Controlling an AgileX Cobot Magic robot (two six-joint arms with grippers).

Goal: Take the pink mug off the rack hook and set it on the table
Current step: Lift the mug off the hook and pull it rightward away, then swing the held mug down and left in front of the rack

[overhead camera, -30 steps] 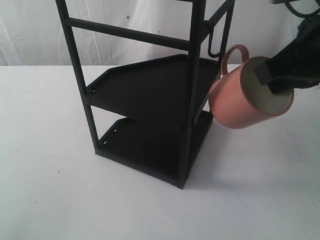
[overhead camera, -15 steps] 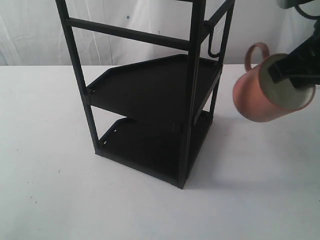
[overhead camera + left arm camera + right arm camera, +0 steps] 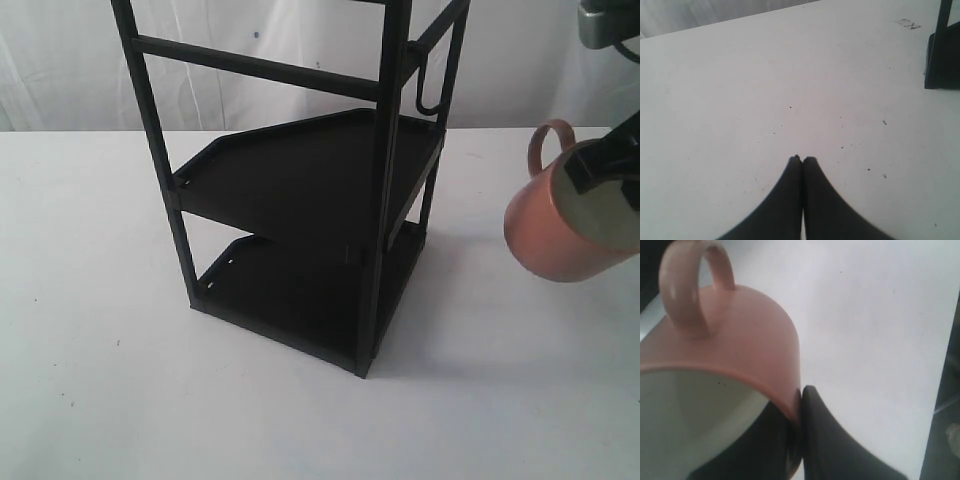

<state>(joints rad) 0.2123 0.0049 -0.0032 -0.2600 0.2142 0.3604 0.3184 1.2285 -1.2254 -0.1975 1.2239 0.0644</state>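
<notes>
In the exterior view the pink mug (image 3: pixel 560 230) hangs tilted at the far right, apart from the rack (image 3: pixel 300 190) and seemingly clear of the table (image 3: pixel 100 360), its rim pinched by the right gripper (image 3: pixel 592 170).

In the left wrist view the left gripper (image 3: pixel 801 160) is clenched on nothing over bare table.

In the right wrist view the right gripper's fingers (image 3: pixel 840 445) clamp the mug's wall, one inside and one outside.

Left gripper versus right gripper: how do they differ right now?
The left gripper is shut on nothing; the right gripper grips the pink mug by its rim, one finger inside, one outside. The left gripper sits over the table well away from the rack; the right gripper holds the mug tilted, clear of the rack. Both have black fingers.
</notes>
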